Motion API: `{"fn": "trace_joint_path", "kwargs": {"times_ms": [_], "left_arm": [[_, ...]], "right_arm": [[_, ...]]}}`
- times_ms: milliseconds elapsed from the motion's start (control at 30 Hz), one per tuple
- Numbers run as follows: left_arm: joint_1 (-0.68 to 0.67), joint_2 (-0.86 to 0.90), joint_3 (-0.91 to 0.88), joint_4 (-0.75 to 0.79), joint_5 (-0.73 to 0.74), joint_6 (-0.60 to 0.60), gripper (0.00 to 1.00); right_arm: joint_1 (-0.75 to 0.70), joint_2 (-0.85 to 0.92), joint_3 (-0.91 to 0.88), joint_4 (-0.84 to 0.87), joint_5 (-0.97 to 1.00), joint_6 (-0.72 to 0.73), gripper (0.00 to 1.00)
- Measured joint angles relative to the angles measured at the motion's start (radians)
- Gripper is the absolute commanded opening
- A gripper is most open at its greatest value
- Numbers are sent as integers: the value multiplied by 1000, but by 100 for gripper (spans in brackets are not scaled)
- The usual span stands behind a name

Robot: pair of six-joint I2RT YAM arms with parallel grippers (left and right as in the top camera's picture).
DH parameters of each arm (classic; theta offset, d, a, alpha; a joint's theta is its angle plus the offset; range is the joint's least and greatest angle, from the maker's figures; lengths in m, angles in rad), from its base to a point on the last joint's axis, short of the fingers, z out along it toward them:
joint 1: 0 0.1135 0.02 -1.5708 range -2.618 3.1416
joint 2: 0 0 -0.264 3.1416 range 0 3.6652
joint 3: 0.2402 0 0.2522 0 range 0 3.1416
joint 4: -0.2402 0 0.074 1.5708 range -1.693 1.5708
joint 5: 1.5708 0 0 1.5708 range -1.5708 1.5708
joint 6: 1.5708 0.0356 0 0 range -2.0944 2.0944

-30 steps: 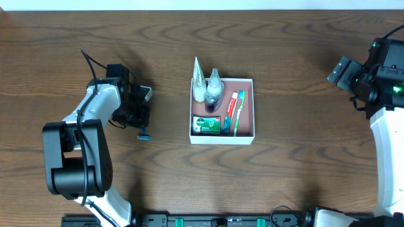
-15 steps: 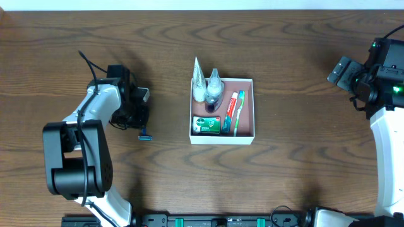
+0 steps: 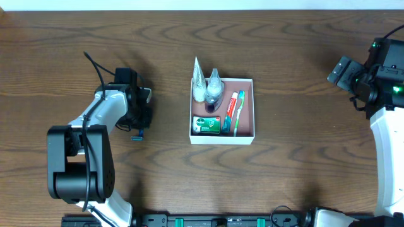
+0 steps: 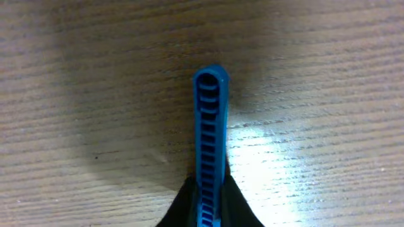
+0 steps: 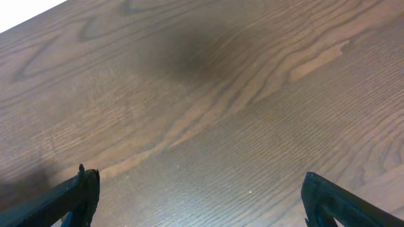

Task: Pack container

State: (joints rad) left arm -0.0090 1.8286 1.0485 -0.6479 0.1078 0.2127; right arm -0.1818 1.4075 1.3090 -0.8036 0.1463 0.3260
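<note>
Gripping the blue razor (image 4: 210, 151), your left pincer (image 4: 209, 213) sits left of the container (image 3: 222, 139); your right pincer (image 5: 202, 205) hangs wide

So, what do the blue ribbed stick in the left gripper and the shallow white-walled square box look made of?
The blue ribbed stick: probably moulded plastic, from its even colour, slight sheen and crisp ribs. The shallow white-walled square box: thin card or plastic; matte white walls, pinkish-brown floor, too small to tell which.

left arm (image 3: 101, 113): white-black, black cable (image 3: 93, 65) | right arm (image 3: 386, 132): white (green lights (image 3: 398, 89))
</note>
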Motion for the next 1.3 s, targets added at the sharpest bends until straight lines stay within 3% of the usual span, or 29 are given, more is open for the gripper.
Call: {"fn": "trace_joint_path", "kwargs": {"times_ms": [333,667,967,1133,1300], "left_arm": [[0,0,4,-10,0,-21,6],[-61,-55,143,-161,81,-80,6],[-266,-363,312,-118,154,-180,6],[-393,-495,327,-19,98,-296,6],[-555,-501,332,72,-12,-423,6]], "right_arm": [[0,0,0,0,0,0,99],[0,0,0,0,0,0,99],[0,0,0,0,0,0,99],[0,0,0,0,0,0,99],[0,0,0,0,0,0,99]]}}
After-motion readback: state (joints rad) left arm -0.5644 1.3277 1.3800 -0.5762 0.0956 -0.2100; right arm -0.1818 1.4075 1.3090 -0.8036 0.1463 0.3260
